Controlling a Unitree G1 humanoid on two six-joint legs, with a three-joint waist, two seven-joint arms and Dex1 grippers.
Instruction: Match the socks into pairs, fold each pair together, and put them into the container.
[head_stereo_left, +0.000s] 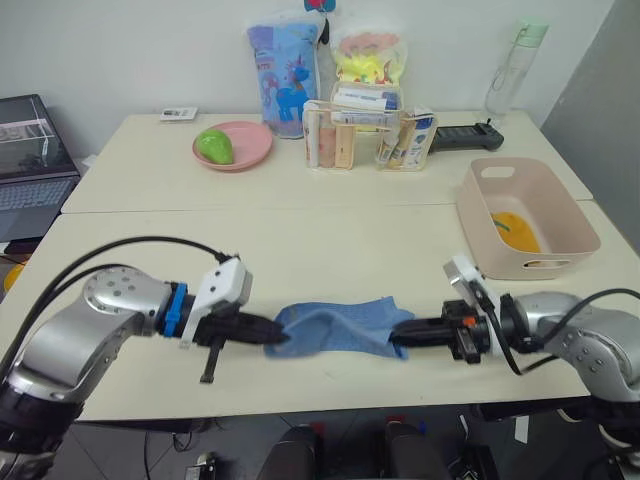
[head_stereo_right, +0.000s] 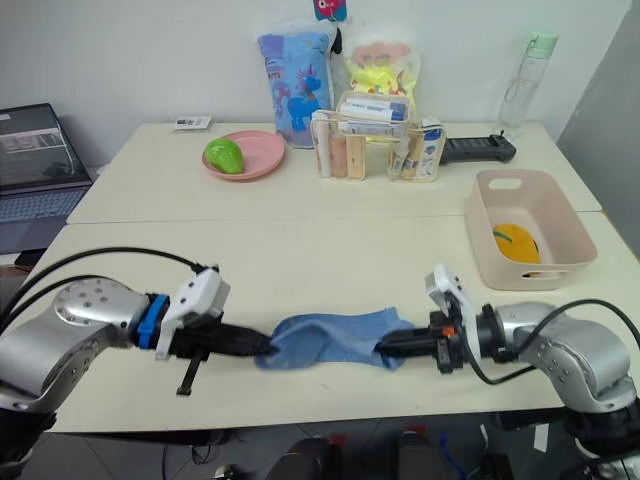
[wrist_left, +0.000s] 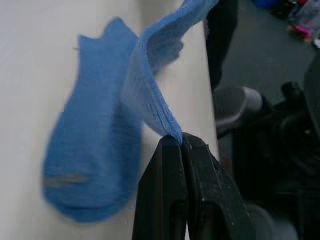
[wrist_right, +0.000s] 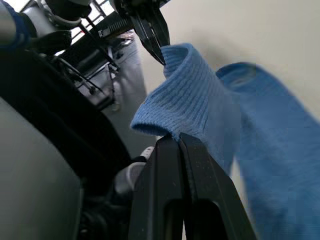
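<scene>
Two light blue socks (head_stereo_left: 335, 328) lying overlapped near table's (head_stereo_left: 330, 240) front edge, ribbed knit, one edge lifting. Left gripper (head_stereo_left: 272, 338) pinching one end, right gripper (head_stereo_left: 399, 338) pinching other. Container (head_stereo_left: 524, 215) sitting well apart, holding mustard yellow pair (head_stereo_left: 514, 230).

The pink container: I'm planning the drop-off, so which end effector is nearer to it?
Right. The right end effector sits just in front of the container, clamping one end of the light blue socks. The left end effector clamps their far end.
</scene>
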